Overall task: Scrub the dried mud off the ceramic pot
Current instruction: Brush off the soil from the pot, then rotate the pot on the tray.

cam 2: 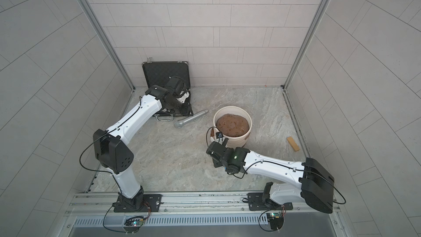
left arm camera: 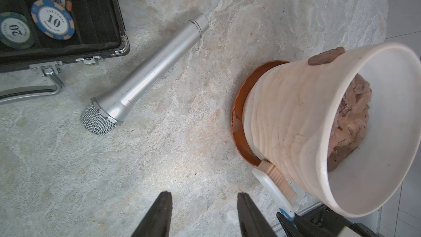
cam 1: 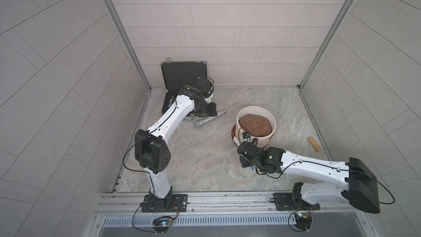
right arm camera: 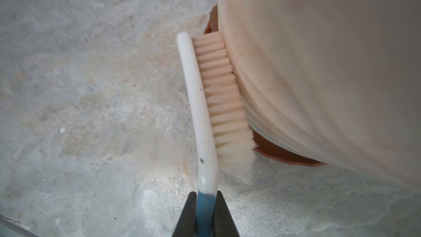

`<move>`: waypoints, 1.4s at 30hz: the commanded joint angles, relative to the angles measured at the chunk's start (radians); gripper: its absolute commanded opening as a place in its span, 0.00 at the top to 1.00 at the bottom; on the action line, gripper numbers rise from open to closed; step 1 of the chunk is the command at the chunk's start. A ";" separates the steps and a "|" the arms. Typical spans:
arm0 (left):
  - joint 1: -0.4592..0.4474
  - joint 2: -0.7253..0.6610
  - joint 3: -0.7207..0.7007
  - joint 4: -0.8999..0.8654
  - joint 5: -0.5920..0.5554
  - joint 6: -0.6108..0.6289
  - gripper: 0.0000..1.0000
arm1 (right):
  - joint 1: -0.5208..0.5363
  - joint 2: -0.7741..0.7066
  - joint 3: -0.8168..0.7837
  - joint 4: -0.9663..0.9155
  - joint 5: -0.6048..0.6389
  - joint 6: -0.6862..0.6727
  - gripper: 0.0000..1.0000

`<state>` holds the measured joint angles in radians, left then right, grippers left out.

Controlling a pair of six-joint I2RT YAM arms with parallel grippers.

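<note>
Two arms are out. The right gripper (right arm camera: 206,196) clenches a brush (right arm camera: 198,101) by its blue handle, bristles against the near-left wall of the ceramic pot (cam 1: 257,110), which stands right of centre on a saucer (left arm camera: 239,133). Dried mud (left arm camera: 325,57) sits at its rim. The left gripper (left arm camera: 204,198) hangs spread, empty, near a microphone (left arm camera: 148,74).

The right gripper (right arm camera: 206,198) pinches the brush (right arm camera: 197,101) by its blue handle between 2 jaws; just ahead, bristles (right arm camera: 224,92) touch the ceramic pot (right arm camera: 319,65) (saucer (right arm camera: 280,154) beneath it).
</note>
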<state>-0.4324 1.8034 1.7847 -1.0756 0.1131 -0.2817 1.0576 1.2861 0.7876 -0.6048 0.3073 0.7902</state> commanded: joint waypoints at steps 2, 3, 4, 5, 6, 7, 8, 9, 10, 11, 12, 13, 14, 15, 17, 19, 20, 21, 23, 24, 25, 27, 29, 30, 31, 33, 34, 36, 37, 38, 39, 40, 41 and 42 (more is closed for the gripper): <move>-0.002 -0.023 -0.014 0.007 0.011 0.000 0.51 | -0.012 -0.009 -0.019 -0.048 -0.185 -0.069 1.00; -0.001 -0.025 -0.017 0.009 0.008 0.001 0.51 | -0.011 -0.048 -0.031 -0.027 -0.266 -0.084 1.00; -0.002 -0.028 -0.020 0.012 0.009 0.002 0.51 | -0.010 -0.092 -0.043 -0.003 -0.331 -0.094 1.00; -0.002 -0.030 -0.022 0.014 0.009 0.001 0.51 | -0.010 -0.145 -0.050 0.015 -0.391 -0.102 1.00; -0.002 -0.031 -0.024 0.014 0.011 0.001 0.51 | -0.010 -0.193 -0.050 0.019 -0.423 -0.102 1.00; -0.002 -0.030 -0.024 0.014 0.016 0.001 0.51 | -0.010 -0.237 -0.045 0.008 -0.435 -0.101 1.00; -0.001 -0.028 -0.023 0.014 0.020 0.000 0.51 | -0.010 -0.278 -0.036 -0.007 -0.435 -0.102 1.00; -0.001 -0.025 -0.023 0.013 0.021 0.000 0.51 | -0.010 -0.309 -0.020 -0.032 -0.422 -0.106 1.00; -0.001 -0.024 -0.021 0.014 0.025 0.000 0.51 | -0.011 -0.340 -0.003 -0.062 -0.388 -0.109 1.00; -0.002 -0.021 -0.020 0.014 0.028 0.001 0.51 | -0.013 -0.365 0.015 -0.089 -0.352 -0.107 1.00; -0.001 -0.021 -0.020 0.014 0.030 0.000 0.51 | -0.017 -0.386 0.031 -0.110 -0.319 -0.108 1.00; -0.001 -0.018 -0.018 0.013 0.036 0.000 0.51 | -0.022 -0.403 0.043 -0.126 -0.292 -0.109 1.00; -0.002 -0.016 -0.017 0.014 0.046 -0.004 0.51 | -0.026 -0.417 0.057 -0.132 -0.272 -0.110 1.00; -0.004 -0.013 -0.015 0.014 0.056 -0.008 0.51 | -0.029 -0.429 0.070 -0.133 -0.252 -0.110 1.00; -0.019 -0.006 -0.015 0.014 0.069 -0.018 0.51 | -0.033 -0.449 0.082 -0.137 -0.217 -0.108 1.00; -0.049 0.006 -0.013 0.013 0.070 -0.009 0.50 | -0.041 -0.466 0.092 -0.155 -0.189 -0.105 1.00; -0.070 0.020 -0.002 0.004 0.057 0.000 0.49 | -0.043 -0.474 0.098 -0.171 -0.167 -0.099 1.00; -0.093 0.038 0.015 -0.010 0.033 0.007 0.49 | -0.045 -0.491 0.111 -0.195 -0.136 -0.092 1.00; -0.125 0.080 0.070 -0.050 0.007 0.010 0.49 | -0.045 -0.515 0.148 -0.268 -0.076 -0.060 1.00; -0.135 0.103 0.103 -0.073 0.006 0.010 0.49 | -0.045 -0.526 0.179 -0.310 -0.055 -0.046 1.00; -0.142 0.127 0.134 -0.091 0.008 0.008 0.49 | -0.045 -0.539 0.208 -0.353 -0.040 -0.040 1.00; -0.153 0.163 0.173 -0.114 0.007 0.005 0.49 | -0.045 -0.572 0.268 -0.432 0.012 -0.008 1.00; -0.176 0.180 0.191 -0.125 0.000 -0.010 0.49 | -0.046 -0.616 0.325 -0.509 0.126 0.076 1.00; -0.191 0.182 0.198 -0.131 -0.009 -0.011 0.49 | -0.047 -0.630 0.340 -0.523 0.160 0.107 1.00; -0.206 0.177 0.203 -0.132 -0.015 -0.009 0.49 | -0.050 -0.638 0.350 -0.525 0.185 0.124 1.00; -0.233 0.159 0.216 -0.133 -0.032 -0.013 0.48 | -0.063 -0.626 0.371 -0.526 0.213 0.119 1.00; -0.245 0.150 0.224 -0.134 -0.047 -0.020 0.48 | -0.071 -0.605 0.383 -0.521 0.222 0.091 1.00; -0.265 0.133 0.235 -0.134 -0.093 -0.041 0.46 | -0.080 -0.535 0.418 -0.542 0.247 0.030 1.00; -0.278 0.126 0.236 -0.129 -0.125 -0.047 0.45 | -0.084 -0.501 0.439 -0.552 0.273 0.025 1.00; -0.290 0.119 0.235 -0.124 -0.155 -0.053 0.44 | -0.090 -0.476 0.449 -0.549 0.296 0.023 1.00; -0.304 0.118 0.236 -0.117 -0.175 -0.054 0.42 | -0.103 -0.462 0.454 -0.530 0.307 0.012 1.00; -0.317 0.121 0.239 -0.113 -0.181 -0.060 0.41 | -0.125 -0.453 0.454 -0.503 0.305 -0.007 1.00; -0.329 0.130 0.246 -0.115 -0.182 -0.070 0.41 | -0.160 -0.450 0.452 -0.477 0.292 -0.023 1.00; -0.339 0.144 0.260 -0.121 -0.185 -0.079 0.41 | -0.208 -0.448 0.451 -0.450 0.261 -0.045 1.00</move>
<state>-0.7490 1.9556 2.0109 -1.1812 -0.0212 -0.3309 0.9230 0.8349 1.2274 -1.0985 0.5396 0.8043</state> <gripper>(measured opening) 0.588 0.157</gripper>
